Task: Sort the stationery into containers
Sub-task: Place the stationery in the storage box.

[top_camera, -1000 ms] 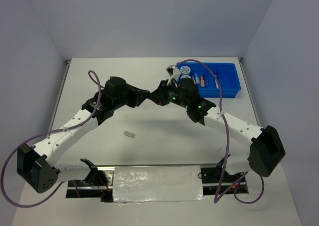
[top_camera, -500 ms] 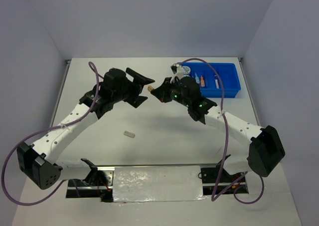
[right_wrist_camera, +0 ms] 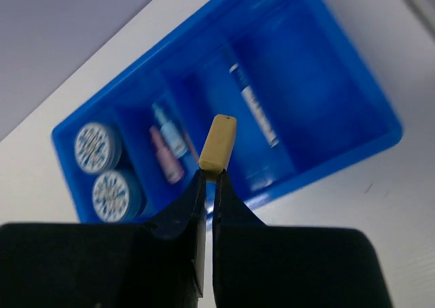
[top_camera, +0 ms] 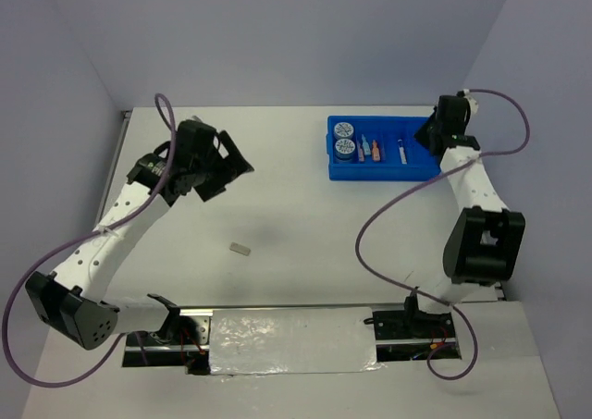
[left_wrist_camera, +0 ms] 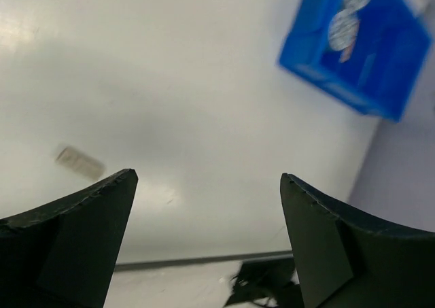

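My right gripper (right_wrist_camera: 209, 176) is shut on the lower end of a tan bar (right_wrist_camera: 218, 142), which hangs above the blue tray (right_wrist_camera: 340, 155). In the tray lie two blue-white rolls (right_wrist_camera: 95, 147), a light-blue bar (right_wrist_camera: 170, 130), a pink bar (right_wrist_camera: 166, 164) and a blue-white marker (right_wrist_camera: 253, 105). From above, the right gripper (top_camera: 428, 137) sits at the right end of the tray (top_camera: 384, 172). A beige bar (top_camera: 240, 249) lies on the table. My left gripper (top_camera: 231, 171) hovers open and holds nothing, up and left of that bar (left_wrist_camera: 80, 162).
The white table ends at a metal strip (top_camera: 291, 340) along the near edge. A purple cable (top_camera: 388, 206) loops from the right arm over the table's right half. Grey walls close in the back and sides.
The left gripper opened and drew back to the left. The right arm took the tan bar and swung from mid-table to the tray's right end.
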{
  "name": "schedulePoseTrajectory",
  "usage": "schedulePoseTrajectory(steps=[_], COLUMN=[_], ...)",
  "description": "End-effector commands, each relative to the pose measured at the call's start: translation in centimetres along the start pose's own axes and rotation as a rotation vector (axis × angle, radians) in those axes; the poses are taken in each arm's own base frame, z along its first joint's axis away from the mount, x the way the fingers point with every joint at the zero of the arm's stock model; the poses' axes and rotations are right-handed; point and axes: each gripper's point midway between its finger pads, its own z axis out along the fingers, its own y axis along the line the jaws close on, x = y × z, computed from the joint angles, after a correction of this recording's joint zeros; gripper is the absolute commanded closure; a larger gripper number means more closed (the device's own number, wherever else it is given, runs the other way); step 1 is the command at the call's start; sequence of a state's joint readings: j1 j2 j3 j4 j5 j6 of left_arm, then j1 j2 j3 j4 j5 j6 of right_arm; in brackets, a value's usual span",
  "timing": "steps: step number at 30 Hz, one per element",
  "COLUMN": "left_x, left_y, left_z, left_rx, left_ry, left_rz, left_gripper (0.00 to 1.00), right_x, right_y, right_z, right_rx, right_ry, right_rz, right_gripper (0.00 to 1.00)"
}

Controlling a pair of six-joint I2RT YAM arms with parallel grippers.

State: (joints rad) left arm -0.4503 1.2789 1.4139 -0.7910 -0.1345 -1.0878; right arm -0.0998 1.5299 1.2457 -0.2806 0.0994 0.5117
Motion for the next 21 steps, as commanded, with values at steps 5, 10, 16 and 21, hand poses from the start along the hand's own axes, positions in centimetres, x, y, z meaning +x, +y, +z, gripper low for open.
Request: schedulePoseTrajectory(steps=[5, 10, 16, 21], left_x=[5.7, 4.6, 2.9, 0.5], left_y=[6.2, 8.2, 10.6, 13.3], left_z=[0.2, -1.0, -0.8, 0.1], left_rx=[-0.086, -0.162, -0.22, -0.287], left_ry=[0.215, 0.199, 0.199, 0.18], left_rz=[0.216, 0.292, 0.291, 0.255], left_gripper=[0.01, 0.01, 0.01, 0.01], right_x=[-2.9, -2.7, -2.4, -2.3], right_y=[-2.2, -3.2, -3.0, 1.5], right_z=[6.4, 9.1, 9.8, 7.3], right_rx=[0.135, 0.142, 0.144, -0.04], right_ry=[0.099, 0.142, 0.184, 0.215], right_rz=[-0.048, -0.041, -0.042, -0.151], right_gripper=[0.96, 0.88, 0.48, 0.47])
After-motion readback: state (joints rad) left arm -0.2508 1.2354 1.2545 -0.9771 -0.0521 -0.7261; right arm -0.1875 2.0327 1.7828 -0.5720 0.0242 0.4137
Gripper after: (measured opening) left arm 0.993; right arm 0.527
